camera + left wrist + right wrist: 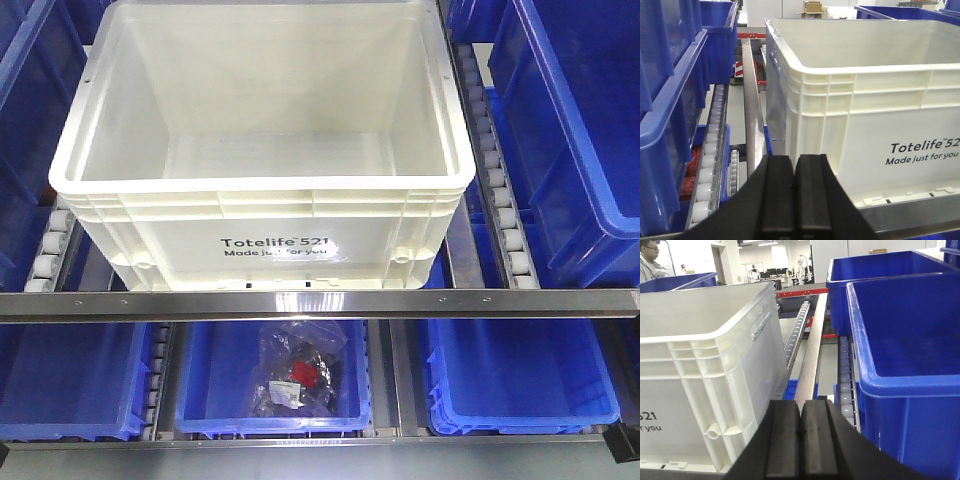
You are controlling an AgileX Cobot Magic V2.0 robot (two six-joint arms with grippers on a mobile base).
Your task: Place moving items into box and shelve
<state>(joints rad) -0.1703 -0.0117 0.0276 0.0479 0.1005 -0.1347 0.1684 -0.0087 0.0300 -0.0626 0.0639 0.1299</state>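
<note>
From the front view we see the box (265, 150) on the roller shelf (320, 300), empty inside; we find no plush toys here, so it risks being shelved unfilled. A blue bin (270, 385) below holds bagged parts. In the left wrist view, the left end effector (794, 197) is pressed closed, empty, near the box's left corner. In the right wrist view, the right end effector (800, 440) is likewise closed, between the box and a blue bin (905, 355); we could clip either wall.

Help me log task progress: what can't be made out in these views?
- Plush toys: none visible; the white tote looks empty from the front view.
- Tote print: readable in the front view; frame edges cut it off in both wrist views.
- Bagged item in the lower blue bin: too small to identify.
</note>
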